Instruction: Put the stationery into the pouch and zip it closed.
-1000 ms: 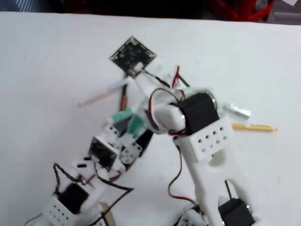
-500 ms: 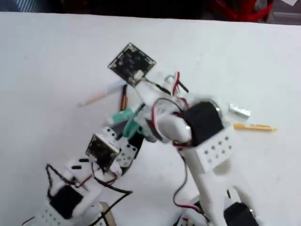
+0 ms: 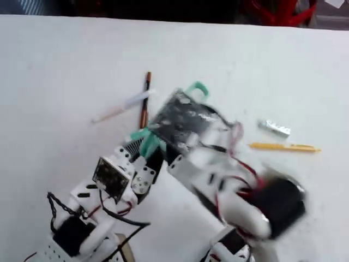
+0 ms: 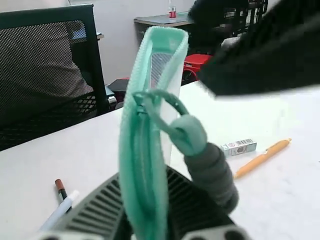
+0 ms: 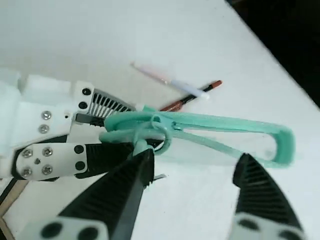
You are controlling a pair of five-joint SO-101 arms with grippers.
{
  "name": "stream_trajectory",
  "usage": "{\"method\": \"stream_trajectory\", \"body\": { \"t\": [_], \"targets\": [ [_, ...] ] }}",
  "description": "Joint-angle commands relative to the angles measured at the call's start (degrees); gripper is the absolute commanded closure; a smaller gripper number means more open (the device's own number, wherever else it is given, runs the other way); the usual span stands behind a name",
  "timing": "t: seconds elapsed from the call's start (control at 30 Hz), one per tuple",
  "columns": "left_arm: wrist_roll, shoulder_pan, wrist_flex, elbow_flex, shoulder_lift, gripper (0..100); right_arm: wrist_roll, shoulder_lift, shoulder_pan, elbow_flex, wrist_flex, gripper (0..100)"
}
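Nearest to the bases, the left arm (image 3: pixel 87 194) lay low over the white table (image 3: pixel 60 60), its white plastic links and black cables leading up to the left gripper (image 3: pixel 146 146); this pincer was clamped on one end of the pouch (image 5: pixel 220 122), with its black ribbed jaws pressed on both sides of the fabric. The pouch was a long, flat thing with a mint-green zip band around a pale, mesh-like body; it was held up on its edge, and its mouth stood open in a narrow slit along the upper side; whether its lower edge touched the table I could not tell. At the held end a round green ring hung from the slider, and on it the zip pull (image 4: pixel 191 134), a thick grey tab with a rounded green top. Just above the pouch was the right gripper (image 5: pixel 197 162); its two black fingers (image 5: pixel 125 195), wedge-shaped and ridged on the inner faces, stood wide apart and gripped nothing, one tip close beside the ring and the other near the free end of the pouch. Beyond the pouch two pens lay crossed on the table: a slim white pen (image 3: pixel 122 105) and a thin brown pen (image 3: pixel 145 98), touching each other. On the right arm's side, well apart from the pouch, lay a yellow pen (image 3: pixel 283 146); just behind it was a small silvery rectangular box (image 3: pixel 274 128). Farthest, behind the table edge, stood a black chair (image 4: pixel 45 60) with a perforated mesh back.
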Motion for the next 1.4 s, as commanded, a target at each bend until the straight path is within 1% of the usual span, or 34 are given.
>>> {"method": "stream_trajectory", "body": {
  "t": [0.0,0.07,0.13,0.17,0.27,0.4,0.47,0.5,0.63,0.7,0.77,0.83,0.97,1.13,1.2,1.3,1.37],
  "targets": [
    [-0.18,-0.31,-1.41,-0.7,-0.31,98,-0.09,-2.15,-0.22,2.9,-0.22,76.3],
    [-0.09,-0.31,-1.32,-0.7,-0.31,98,-0.18,-4.62,2.51,2.37,-0.66,76.4],
    [-0.09,-0.22,-1.32,-0.7,-0.31,98,-0.18,-7.78,7.78,1.32,-2.86,76.5],
    [-0.09,-0.13,-1.32,-0.7,-0.31,98,-0.18,-9.01,11.38,1.14,-4.7,76.5],
    [-0.09,0.13,-1.32,-1.05,-0.31,98,-0.44,-10.42,25.63,1.85,-9.45,76.4],
    [0.0,0.13,-0.35,-2.46,0.04,98,-0.09,-4.79,42.24,5.1,-12.18,76.2],
    [0.0,0.13,0.53,-2.9,0.13,98,0.09,0.75,47.78,6.33,-12.88,76.2],
    [0.0,0.13,0.62,-2.9,0.13,98,1.32,3.82,49.71,6.33,-12.88,76.2],
    [0.0,0.13,0.62,-2.81,2.15,98,14.15,15.52,51.82,6.42,-12.88,76.5],
    [0.0,0.13,0.44,-3.69,6.64,98,19.87,20.79,51.91,6.33,-12.88,76.5],
    [0.0,0.04,0.44,-6.33,13.76,98,23.21,25.27,52.35,6.33,-12.97,76.5],
    [-0.09,-0.31,0.35,-9.93,22.81,98,23.65,28.88,53.76,6.33,-15.08,76.5],
    [-0.44,-0.31,0.09,-16.09,38.37,98,23.65,34.51,57.54,6.51,-23.08,76.5],
    [-0.53,-0.13,-5.89,-16.53,47.25,98,24.62,41.27,58.33,6.59,-27.82,76.5],
    [-0.53,-0.4,-7.74,-16.62,50.51,98,29.71,44.79,58.33,6.42,-28.18,76.5],
    [-0.26,-2.33,-10.46,-16.53,54.37,98,41.58,50.42,58.24,6.42,-28.09,76.5],
    [-0.18,-3.47,-12.04,-16.53,56.04,98,46.95,53.76,58.24,5.89,-28.88,76.5]
  ]
}}
